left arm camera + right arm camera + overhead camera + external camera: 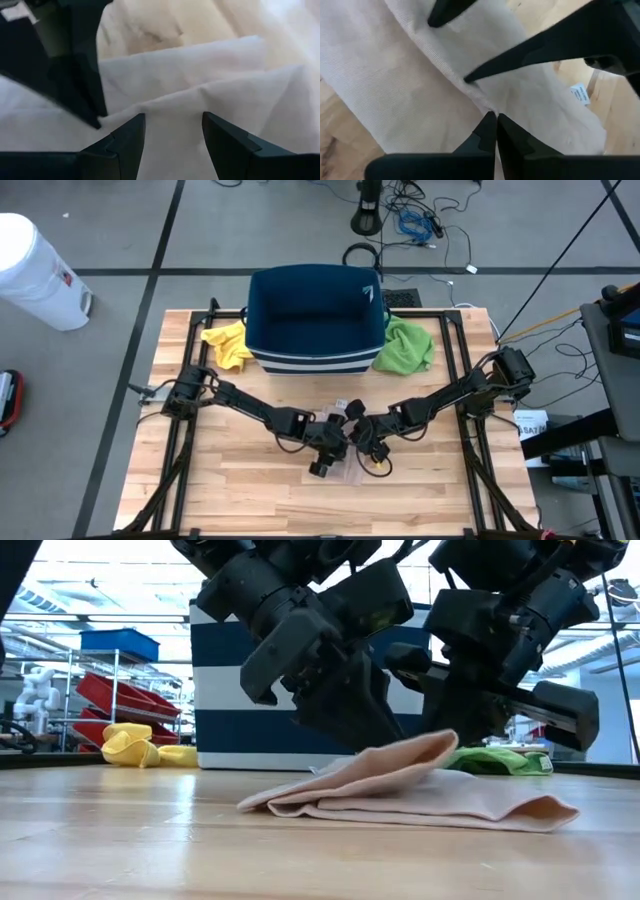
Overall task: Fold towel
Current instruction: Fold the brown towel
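Observation:
The towel (352, 470) is pale beige and lies partly folded on the wooden table, near its middle. In the low view one fold (420, 752) of it stands up above the flat layers (450, 805). My left gripper (172, 132) is open just above the towel (200, 75), with a raised crease running in between its fingers. My right gripper (496, 120) is shut on a ridge of the towel (395, 75), close beside the left gripper (322, 460). Both arms reach in from the table's sides, and my right gripper (371, 452) sits just right of the left one. My left gripper's fingers (131, 137) stand on either side of a raised crease (172, 100) of the towel; I cannot tell whether they touch the cloth. My right gripper pinches a raised ridge of the towel (485, 106) between its two shut fingers, slanting down from the table's right. The ridge is a fold rather than an edge. The cloth rises to the fingers and the rest lies on the table.
A dark blue bin with white stripes (315, 320) stands at the table's far middle. A yellow cloth (228, 345) lies to its left and a green cloth (405, 345) to its right. Black frame rails (178, 450) run along the table's sides. Bare wood (250, 500) lies toward the near edge.

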Available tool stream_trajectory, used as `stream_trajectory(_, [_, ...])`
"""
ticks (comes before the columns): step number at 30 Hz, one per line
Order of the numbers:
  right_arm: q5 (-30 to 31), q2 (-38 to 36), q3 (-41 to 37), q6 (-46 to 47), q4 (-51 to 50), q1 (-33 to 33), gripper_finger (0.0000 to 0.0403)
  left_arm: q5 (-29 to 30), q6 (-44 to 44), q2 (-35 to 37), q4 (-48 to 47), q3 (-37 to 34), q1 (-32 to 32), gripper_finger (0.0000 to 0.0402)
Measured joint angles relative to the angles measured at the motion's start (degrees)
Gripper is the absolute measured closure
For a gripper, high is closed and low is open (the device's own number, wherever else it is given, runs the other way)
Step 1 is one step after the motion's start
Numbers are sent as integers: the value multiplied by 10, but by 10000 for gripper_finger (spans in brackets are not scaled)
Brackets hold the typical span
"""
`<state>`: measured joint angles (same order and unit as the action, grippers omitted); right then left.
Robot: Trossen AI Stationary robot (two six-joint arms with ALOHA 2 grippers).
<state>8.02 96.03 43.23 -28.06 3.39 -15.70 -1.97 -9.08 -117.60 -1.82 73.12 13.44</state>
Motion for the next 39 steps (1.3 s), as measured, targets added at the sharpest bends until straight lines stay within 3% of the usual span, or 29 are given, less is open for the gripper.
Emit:
stream_trajectory(7, [51,-9,21,13,-54,-10,403,96,-5,51,-38,0,19,198])
stream_trajectory(15, [104,-117,24,32,-115,-59,403,105,-8,97,-59,0,30,198])
stream_trajectory(21, [51,-166,24,90,-222,-64,403,105,-17,96,-58,0,31,198])
stream_trajectory(30, [17,-162,23,141,-271,-69,403,105,-15,96,-50,0,29,198])
stream_trajectory(39, [-86,-161,23,185,-336,-75,403,105,-4,95,-52,0,28,198])
